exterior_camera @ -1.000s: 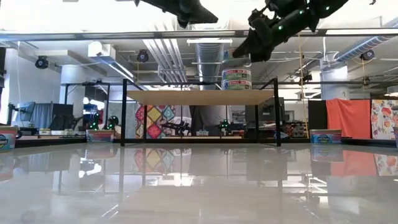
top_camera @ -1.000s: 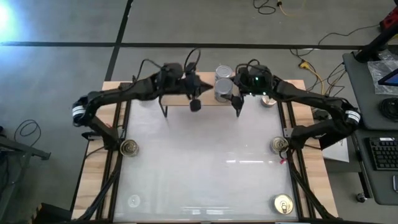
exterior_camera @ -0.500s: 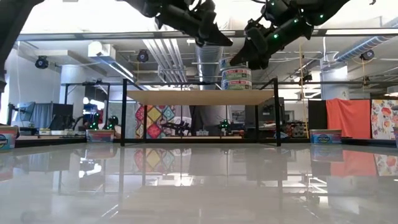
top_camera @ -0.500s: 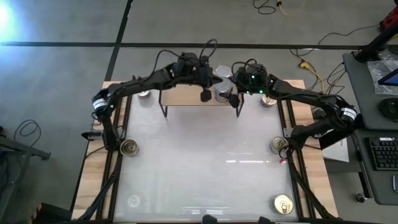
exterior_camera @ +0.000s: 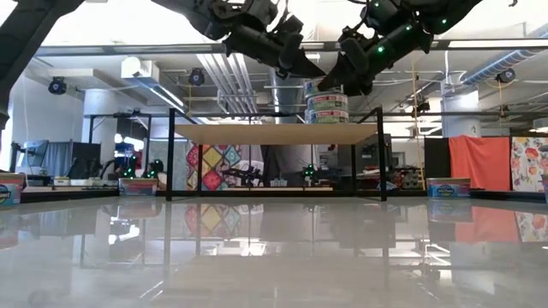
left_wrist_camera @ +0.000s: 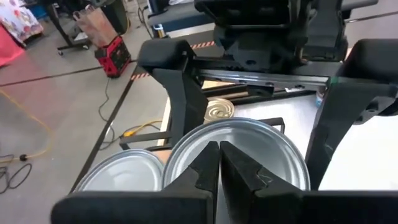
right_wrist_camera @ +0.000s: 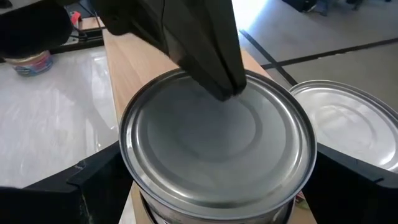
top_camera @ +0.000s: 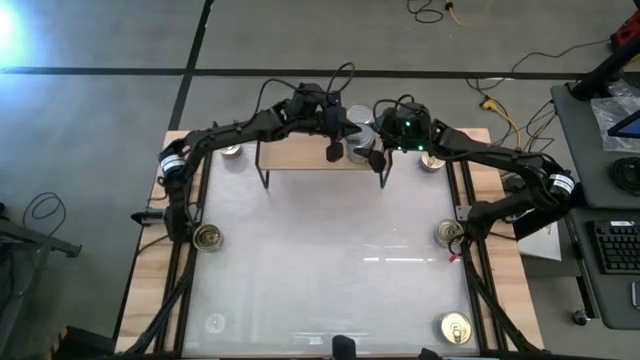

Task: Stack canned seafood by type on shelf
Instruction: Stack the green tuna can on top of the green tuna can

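On the shelf (top_camera: 300,157), a light board on thin black legs, stands a stack of tins (exterior_camera: 326,104). Its top tin (right_wrist_camera: 217,134) has a plain silver lid. A second silver-lidded tin (right_wrist_camera: 351,127) stands beside it on the board. My left gripper (left_wrist_camera: 219,163) is shut and reaches over the stack from the table's left. My right gripper (right_wrist_camera: 217,180) comes from the right with a finger on each side of the top tin. My left gripper touches the middle of the top tin's silver lid (right_wrist_camera: 205,124) with its shut fingertips (right_wrist_camera: 225,86), slanting down from above. My right gripper has the top tin's side wall (right_wrist_camera: 146,196) between its two fingers (right_wrist_camera: 93,183), slanting down from the table's right. The tin sits upright on the stack.
Gold-lidded tins lie on the white tabletop at the left edge (top_camera: 207,237), the right edge (top_camera: 447,234) and the near right corner (top_camera: 455,328). A silver tin stands by the shelf's left end (top_camera: 232,152) and a gold-lidded tin by its right end (top_camera: 432,162). The middle of the tabletop is bare.
My left arm has swung toward the table's right along the shelf, bringing its shut fingers over the stack and down onto the top tin's lid. My right gripper has shifted slightly left and stays at the stack.
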Robot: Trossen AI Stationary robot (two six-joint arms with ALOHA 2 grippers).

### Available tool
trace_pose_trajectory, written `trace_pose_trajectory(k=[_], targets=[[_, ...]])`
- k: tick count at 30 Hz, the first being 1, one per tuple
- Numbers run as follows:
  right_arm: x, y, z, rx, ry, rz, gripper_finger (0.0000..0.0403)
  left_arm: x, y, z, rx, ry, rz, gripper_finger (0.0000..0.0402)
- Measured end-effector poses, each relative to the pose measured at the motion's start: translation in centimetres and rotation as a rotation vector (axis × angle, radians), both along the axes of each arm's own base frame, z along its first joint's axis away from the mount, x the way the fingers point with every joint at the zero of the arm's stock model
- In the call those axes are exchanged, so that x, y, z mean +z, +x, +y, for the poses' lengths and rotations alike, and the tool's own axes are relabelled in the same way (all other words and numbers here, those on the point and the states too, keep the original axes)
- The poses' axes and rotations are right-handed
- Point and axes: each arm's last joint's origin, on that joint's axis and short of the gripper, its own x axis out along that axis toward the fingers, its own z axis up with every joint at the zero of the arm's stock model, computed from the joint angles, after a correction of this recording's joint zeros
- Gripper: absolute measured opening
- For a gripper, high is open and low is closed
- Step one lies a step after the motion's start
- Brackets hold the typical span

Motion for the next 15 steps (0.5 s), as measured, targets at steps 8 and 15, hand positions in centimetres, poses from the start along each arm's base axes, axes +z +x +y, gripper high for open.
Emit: trace_pose_trajectory(k=[8,15], targets=[[0.4,-0.4,0.2,-0.034,0.000,-0.006,0.0373,0.0,0.1,0.0,-0.009,0.005,-0.016,0.0000],[1.3,-0.9,0.5,-0.056,-0.023,-0.024,0.0373,0.1,0.2,0.0,-0.010,0.010,-0.025,0.0000]])
